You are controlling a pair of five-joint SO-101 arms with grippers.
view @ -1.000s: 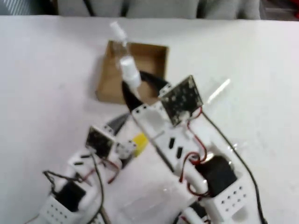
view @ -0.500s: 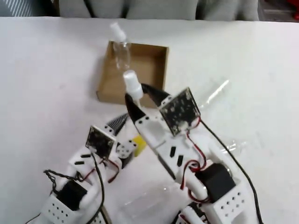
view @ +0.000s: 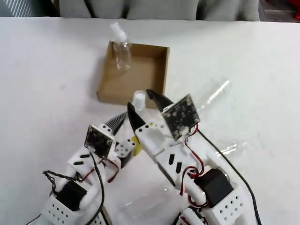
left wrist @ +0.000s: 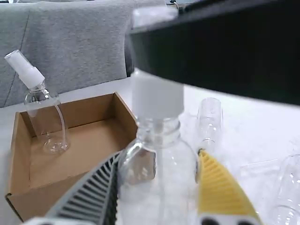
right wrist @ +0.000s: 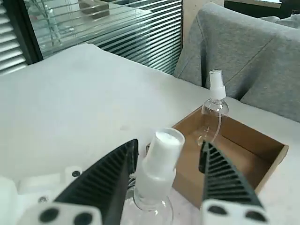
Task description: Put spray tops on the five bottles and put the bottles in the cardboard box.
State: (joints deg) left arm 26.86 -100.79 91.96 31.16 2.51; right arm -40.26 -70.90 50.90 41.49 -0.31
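Note:
The cardboard box [view: 140, 70] lies open at the table's middle back. One clear bottle [view: 122, 51] with a white spray top stands in its far corner. Just in front of the box, my left gripper [view: 127, 133] is shut on a second clear bottle [left wrist: 157, 187], its grey and yellow fingers pressed to the bottle's sides. A white spray top [view: 138, 99] sits on that bottle's neck. My right gripper [view: 140, 100] is open, with its black fingers on either side of the spray top [right wrist: 161, 150] and apart from it.
Two clear bottles without tops lie on the table to the right, one [view: 218, 93] farther back and one [view: 232, 149] nearer. Another clear bottle without a top lies at the front between the arm bases. The table's left side is bare.
My right gripper carried the spray top from over the box back and down onto the bottle held in my left gripper, then opened and let it go.

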